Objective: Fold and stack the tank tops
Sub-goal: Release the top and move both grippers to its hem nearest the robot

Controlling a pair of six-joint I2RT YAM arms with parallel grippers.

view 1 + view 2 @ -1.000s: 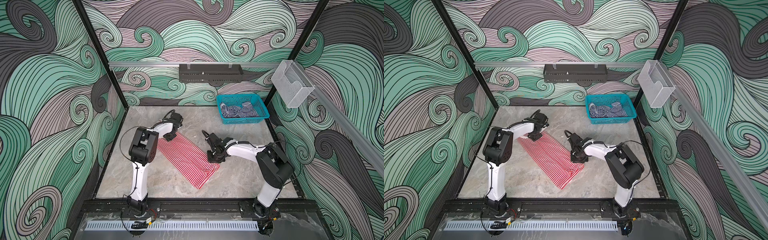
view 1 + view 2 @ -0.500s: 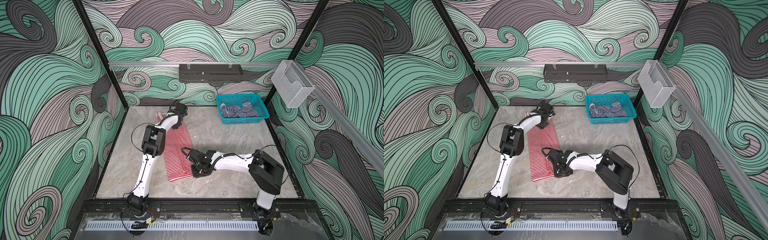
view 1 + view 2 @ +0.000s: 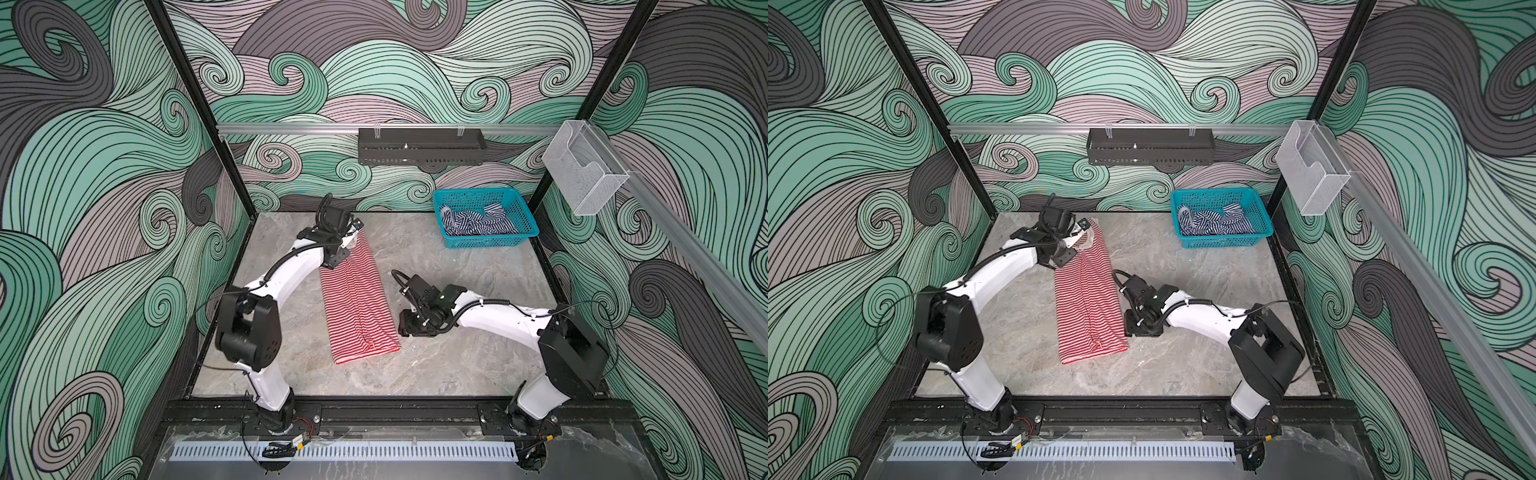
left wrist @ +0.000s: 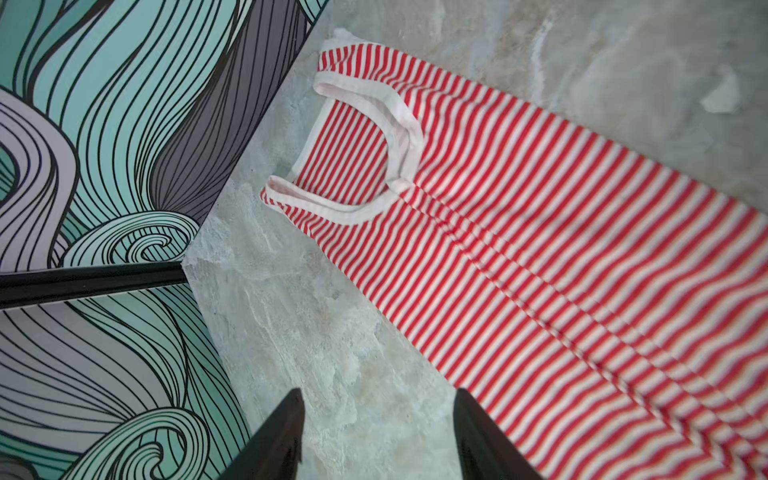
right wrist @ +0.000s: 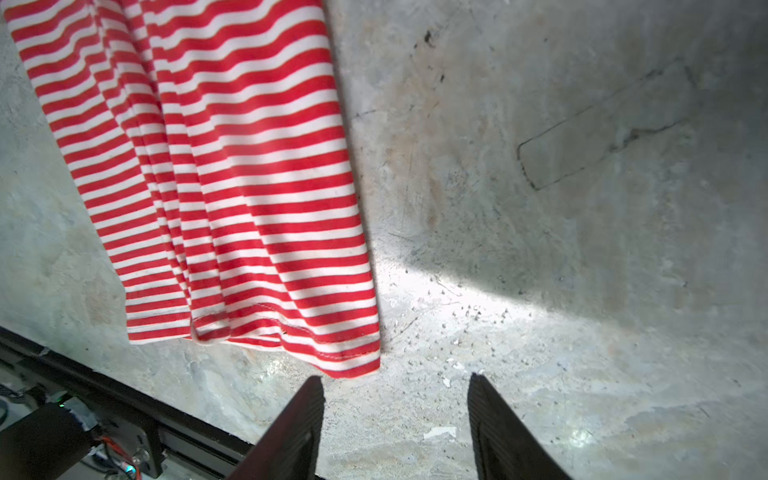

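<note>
The red-and-white tank top (image 3: 357, 299) (image 3: 1088, 299) lies flat on the grey marbled bench (image 3: 457, 365) (image 3: 1187, 365) as a long narrow band left of the middle. Its pale-trimmed neckline points toward the back wall and its hem toward the front rail. A lengthwise ridge of gathered cloth runs down it, and at the hem the right wrist view shows layered edges of the red-and-white tank top (image 5: 232, 166). The left end effector (image 4: 378, 392) is spread. Between its fingers is bare bench, just beside the long edge of the striped top (image 4: 540, 249) near the neckline end. One finger overlaps that edge in the picture, though contact cannot be judged. The right end effector (image 5: 395, 378) is also spread and holds nothing. It sits low over bare bench just beside the hem corner, on the side away from the left arm. The navy-and-white tank top (image 3: 478, 224) (image 3: 1214, 222) lies crumpled inside the teal mesh basket (image 3: 490, 243) (image 3: 1221, 243) at the back right of the bench, well apart from both arms and from the red top.
</note>
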